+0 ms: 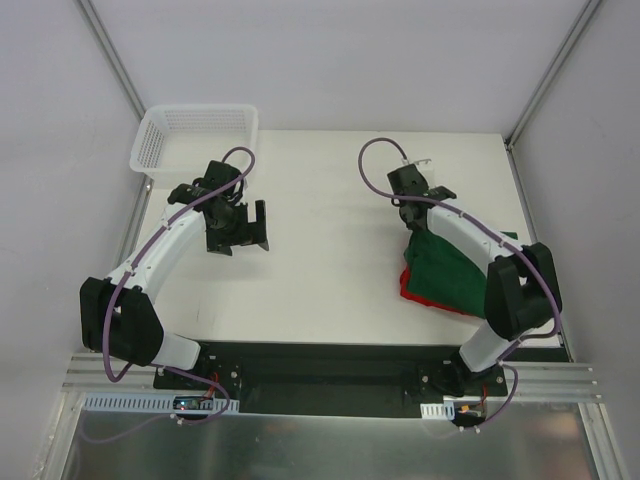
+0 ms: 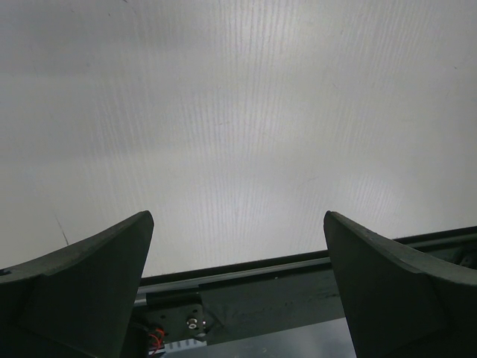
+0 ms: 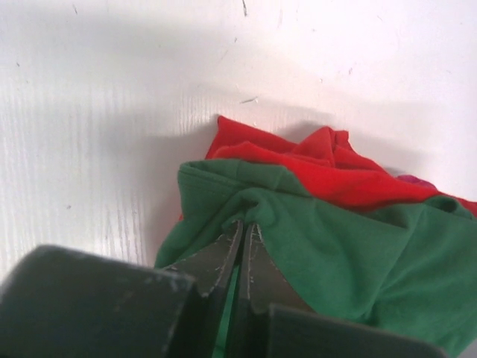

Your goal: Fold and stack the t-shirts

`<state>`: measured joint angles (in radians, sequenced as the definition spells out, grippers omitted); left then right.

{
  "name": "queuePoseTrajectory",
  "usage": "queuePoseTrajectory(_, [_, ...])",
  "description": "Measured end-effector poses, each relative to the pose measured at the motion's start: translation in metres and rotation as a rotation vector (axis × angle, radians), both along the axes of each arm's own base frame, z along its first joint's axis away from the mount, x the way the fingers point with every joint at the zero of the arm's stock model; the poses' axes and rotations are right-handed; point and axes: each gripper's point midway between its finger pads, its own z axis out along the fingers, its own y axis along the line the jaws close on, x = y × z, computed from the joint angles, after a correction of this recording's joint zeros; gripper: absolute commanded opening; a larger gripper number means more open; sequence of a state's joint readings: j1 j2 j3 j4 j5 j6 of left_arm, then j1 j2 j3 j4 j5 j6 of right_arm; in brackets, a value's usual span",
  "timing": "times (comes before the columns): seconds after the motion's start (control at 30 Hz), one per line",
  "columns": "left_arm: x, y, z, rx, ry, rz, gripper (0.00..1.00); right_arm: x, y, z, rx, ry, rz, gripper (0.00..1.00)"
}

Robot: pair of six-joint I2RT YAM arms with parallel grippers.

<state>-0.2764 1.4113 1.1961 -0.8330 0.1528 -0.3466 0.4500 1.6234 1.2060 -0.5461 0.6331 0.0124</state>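
Beyond left claw (image 1: 242, 240), white mesh basket (image 1: 200, 109)

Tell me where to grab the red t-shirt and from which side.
Grip the red t-shirt by the bunched edge that sticks out from under the green t-shirt. Come in from the bare table beside it, since the rest is covered. The right tool, shut on a green fold, would probably have to lift that away first.

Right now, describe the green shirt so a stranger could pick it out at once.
On the right side of the white table, under the right arm, lies a crumpled pile of two shirts. The green shirt is the upper one: dark green, pinched by the right gripper, with the red shirt peeking out beneath.
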Motion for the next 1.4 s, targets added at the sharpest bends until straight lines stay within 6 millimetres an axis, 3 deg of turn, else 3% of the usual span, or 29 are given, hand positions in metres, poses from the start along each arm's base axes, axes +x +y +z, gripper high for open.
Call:
queuePoseTrajectory(0.23, [0.000, 0.000, 0.000, 0.001, 0.000, 0.001, 0.99, 0.022, 0.007, -0.009, -0.018, 0.032, 0.018, 0.01])
queuePoseTrajectory(0.3, [0.000, 0.000, 0.000, 0.001, 0.000, 0.001, 0.99, 0.024, 0.009, -0.016, -0.020, 0.050, 0.021, 0.06])
queuePoseTrajectory(0.33, [0.000, 0.000, 0.000, 0.001, 0.000, 0.000, 0.99, 0.024, 0.010, -0.020, -0.021, 0.061, 0.023, 0.23])
queuePoseTrajectory(0.4, [0.000, 0.000, 0.000, 0.001, 0.000, 0.001, 0.99, 0.024, 0.011, -0.027, -0.018, 0.078, 0.024, 0.39])
queuePoseTrajectory(0.43, [0.000, 0.000, 0.000, 0.001, 0.000, 0.001, 0.99, 0.024, 0.012, -0.030, -0.016, 0.083, 0.026, 0.56])
queuePoseTrajectory(0.5, [0.000, 0.000, 0.000, 0.001, 0.000, 0.001, 1.00, 0.024, 0.013, -0.031, -0.012, 0.085, 0.031, 0.78])
queuePoseTrajectory(0.6, [0.000, 0.000, 0.000, 0.001, 0.000, 0.001, 0.99, 0.025, 0.014, -0.027, -0.001, 0.063, 0.028, 0.97])
queuePoseTrajectory(0.73, [0.000, 0.000, 0.000, 0.001, 0.000, 0.000, 0.99, 0.015, 0.006, -0.007, 0.001, 0.019, 0.021, 0.98])
queuePoseTrajectory(0.93, [0.000, 0.000, 0.000, 0.001, 0.000, 0.000, 1.00, -0.004, -0.025, 0.077, 0.063, -0.203, -0.049, 0.95])
queuePoseTrajectory(1.0, [0.000, 0.000, 0.000, 0.001, -0.001, 0.000, 0.99, -0.012, -0.037, 0.089, 0.069, -0.248, -0.087, 0.93])
queuePoseTrajectory(1.07, [0.000, 0.000, 0.000, 0.001, -0.001, 0.000, 0.99, -0.020, -0.048, 0.084, 0.066, -0.249, -0.121, 0.93])
queuePoseTrajectory(1.27, [-0.001, -0.005, 0.000, -0.001, -0.004, -0.019, 0.99, -0.055, -0.061, 0.008, 0.010, -0.052, -0.155, 0.92])
queuePoseTrajectory(1.4, [-0.001, -0.005, 0.000, -0.001, -0.006, -0.019, 0.99, -0.070, -0.064, -0.017, -0.002, 0.005, -0.172, 0.92])
